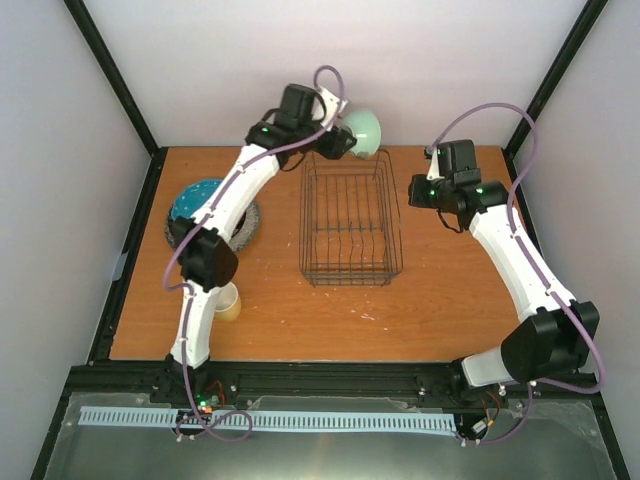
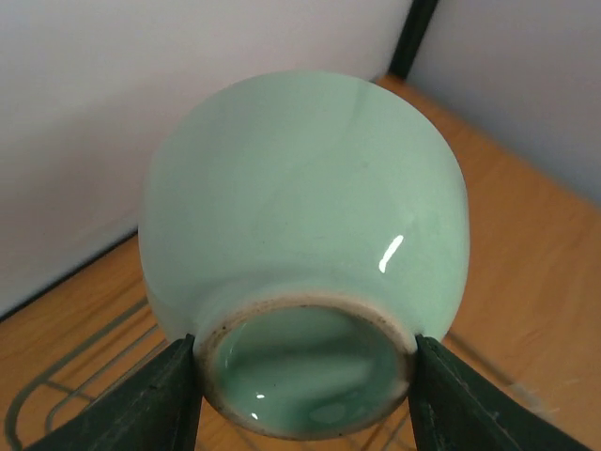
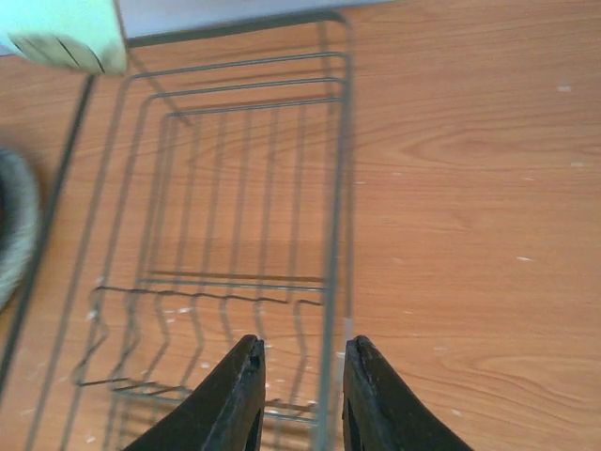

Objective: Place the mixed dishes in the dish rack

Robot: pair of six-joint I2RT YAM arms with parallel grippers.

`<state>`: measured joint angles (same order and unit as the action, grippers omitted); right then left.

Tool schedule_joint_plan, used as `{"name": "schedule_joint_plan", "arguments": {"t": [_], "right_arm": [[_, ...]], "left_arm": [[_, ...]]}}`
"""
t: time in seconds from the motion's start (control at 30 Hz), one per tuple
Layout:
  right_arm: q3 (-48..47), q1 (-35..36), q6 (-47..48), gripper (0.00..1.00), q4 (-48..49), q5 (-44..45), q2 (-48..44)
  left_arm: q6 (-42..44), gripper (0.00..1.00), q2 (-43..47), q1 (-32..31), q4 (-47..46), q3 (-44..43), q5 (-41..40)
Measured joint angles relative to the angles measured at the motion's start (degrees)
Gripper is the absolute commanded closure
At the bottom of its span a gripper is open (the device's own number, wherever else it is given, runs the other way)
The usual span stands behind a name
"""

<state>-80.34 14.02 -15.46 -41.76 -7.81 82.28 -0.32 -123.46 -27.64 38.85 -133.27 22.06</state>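
The pale green bowl [image 1: 362, 131] [image 2: 300, 207] hangs in the air over the far end of the dish rack [image 1: 352, 282], its foot ring pinched between the fingers of my left gripper [image 1: 345, 138] [image 2: 305, 348]. The bowl [image 3: 66, 33] also shows at the top left of the right wrist view. My right gripper [image 1: 412, 190] [image 3: 300, 343] is beside the rack's right side, jaws a little apart and well above the height of the rim wire [image 3: 343, 188]. A blue dotted plate [image 1: 192, 198] lies on a grey speckled plate [image 1: 245, 225] at the left. The yellow mug [image 1: 228, 300] stands near the left arm.
The dark wire rack holds no dishes; its upright slot wires [image 3: 188, 319] sit at the near end. Black frame posts and white walls close in the table on three sides. The grey plate's edge [image 3: 14, 225] shows left of the rack.
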Motion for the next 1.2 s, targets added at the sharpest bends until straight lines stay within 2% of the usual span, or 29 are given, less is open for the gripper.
{"name": "schedule_joint_plan", "arguments": {"t": [0.1,0.3,0.67,0.93,1.2], "right_arm": [[0.94,-0.42,-0.11,0.74,-1.09,5.64,-1.49],[1.09,-1.25,-0.22,0.74,-1.79,9.66,-1.79],[2.12,-1.25,-0.24,0.75,-1.99,8.83,-1.79],[2.12,-1.25,-0.15,0.74,-1.99,7.02,-1.73],[2.10,-1.25,-0.13,0.74,-1.99,5.27,-0.76]], "left_arm": [[4.37,0.99,-5.70,-2.71,5.44,-4.90,-8.46],[11.58,0.99,-7.67,-7.63,11.52,-0.59,-21.92],[18.82,1.00,-9.09,-9.97,9.14,3.58,-34.88],[21.73,0.99,-15.41,-9.84,5.16,3.58,-37.22],[22.53,0.97,-16.17,-9.92,1.84,3.48,-36.65]]}}
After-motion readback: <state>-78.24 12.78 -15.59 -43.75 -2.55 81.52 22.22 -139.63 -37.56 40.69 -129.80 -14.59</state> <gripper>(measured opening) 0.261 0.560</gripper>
